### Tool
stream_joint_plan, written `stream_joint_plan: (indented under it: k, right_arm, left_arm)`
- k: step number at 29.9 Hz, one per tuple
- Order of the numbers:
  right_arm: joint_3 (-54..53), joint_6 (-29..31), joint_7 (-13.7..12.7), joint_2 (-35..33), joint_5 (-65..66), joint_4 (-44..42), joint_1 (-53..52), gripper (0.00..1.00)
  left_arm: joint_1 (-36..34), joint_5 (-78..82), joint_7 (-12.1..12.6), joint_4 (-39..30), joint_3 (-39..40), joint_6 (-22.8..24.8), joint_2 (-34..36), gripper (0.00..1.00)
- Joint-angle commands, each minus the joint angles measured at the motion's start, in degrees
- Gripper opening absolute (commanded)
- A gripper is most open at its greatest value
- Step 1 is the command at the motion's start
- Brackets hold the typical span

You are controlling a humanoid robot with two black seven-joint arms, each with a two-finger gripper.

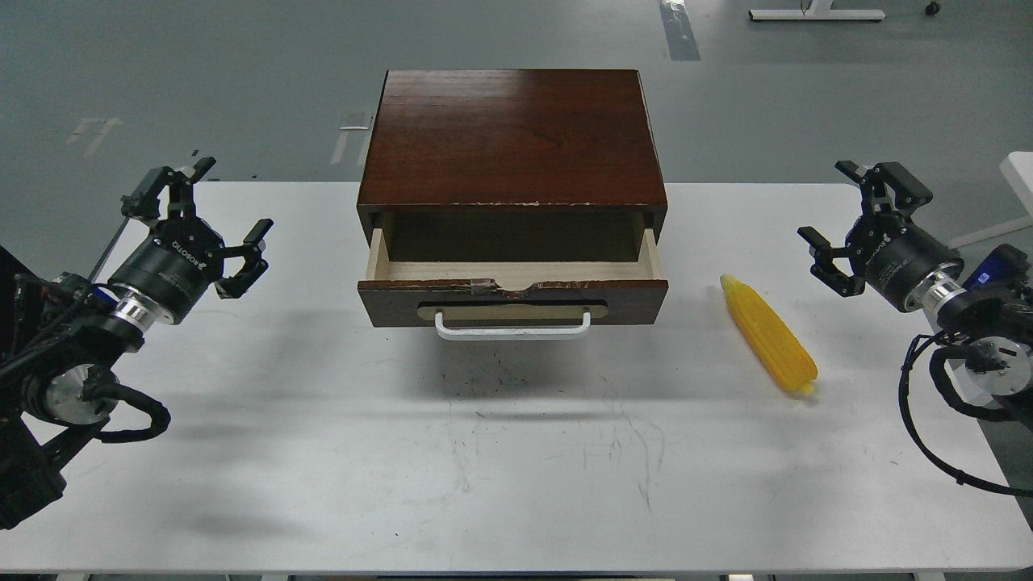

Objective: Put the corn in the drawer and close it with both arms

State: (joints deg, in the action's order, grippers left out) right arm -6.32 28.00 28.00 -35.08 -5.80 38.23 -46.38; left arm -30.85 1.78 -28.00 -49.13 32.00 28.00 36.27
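A dark brown wooden cabinet stands at the back middle of the white table (516,452). Its drawer (513,300) is pulled out partway, showing an empty pale wood interior and a white bar handle on the front. The yellow corn (768,334) lies on the table to the right of the drawer, its narrow tip pointing away from me. My left gripper (230,222) hovers open at the far left, well clear of the drawer. My right gripper (843,222) hovers open at the far right, a short way right of the corn. Neither holds anything.
The cabinet top (513,133) is flat and bare. Loose black cables (928,403) hang from my right arm near the table's right edge. Grey floor lies beyond the table's far edge.
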Motion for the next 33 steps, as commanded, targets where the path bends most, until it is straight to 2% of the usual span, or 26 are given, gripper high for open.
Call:
stream_joint_plan:
  k: [1, 33]
  right_arm:
    - [-0.01, 0.00, 0.00, -0.07, 0.00, 0.00, 0.06, 1.00]
    - [0.34, 0.00, 0.00, -0.77, 0.97, 0.44, 0.07, 1.00]
  left_arm:
    - [0.00, 0.06, 0.00, -0.09, -0.01, 0.00, 0.29, 1.00]
    - [-2.11, 0.24, 0.00, 0.09, -0.97, 0.00, 0.47, 1.00]
